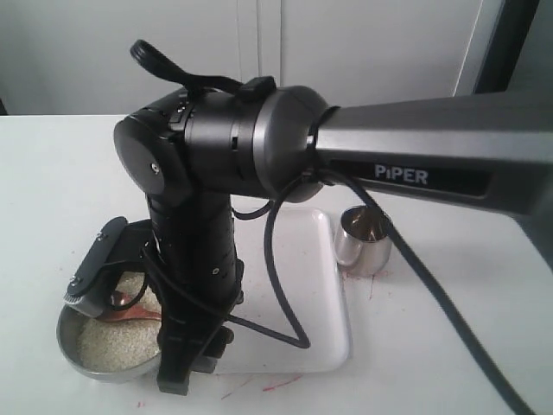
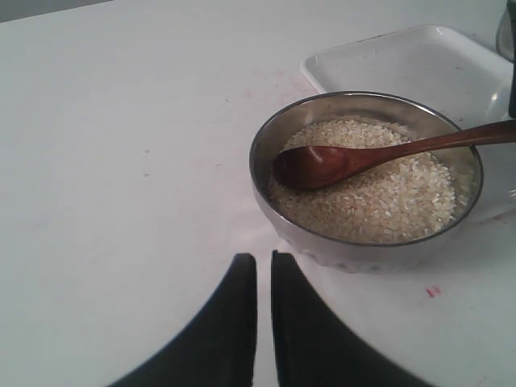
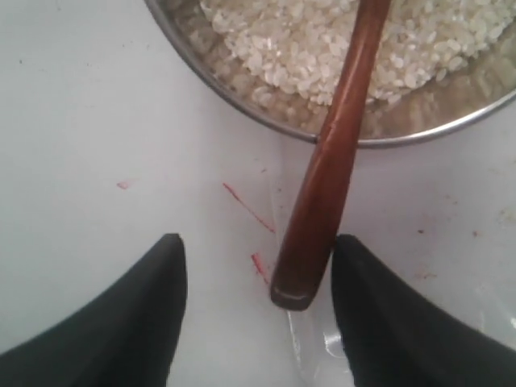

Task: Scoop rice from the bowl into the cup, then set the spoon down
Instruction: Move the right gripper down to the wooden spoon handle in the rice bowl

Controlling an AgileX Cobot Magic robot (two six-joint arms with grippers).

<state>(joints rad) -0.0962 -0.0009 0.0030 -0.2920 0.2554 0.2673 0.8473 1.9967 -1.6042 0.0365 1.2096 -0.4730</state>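
The wide steel bowl (image 1: 69, 341) (image 2: 363, 254) (image 3: 242, 105) sits at the front left of the table, filled with white rice (image 1: 117, 344) (image 2: 387, 193) (image 3: 290, 40). The dark wooden spoon (image 1: 130, 315) (image 2: 322, 164) (image 3: 322, 185) lies with its head on the rice and its handle sticking out over the rim. My right gripper (image 1: 186, 376) (image 3: 260, 242) is open around the handle's end, which sits close to one finger without being clamped. My left gripper (image 2: 264, 262) hovers beside the bowl, slightly open and empty. The shiny cup (image 1: 363, 240) stands to the right of the tray.
A white square tray (image 1: 302, 285) (image 2: 403, 60) lies between the bowl and the cup. The right arm's black body (image 1: 259, 147) reaches across the middle and hides much of the table. Small red marks (image 3: 250, 208) dot the white tabletop near the bowl.
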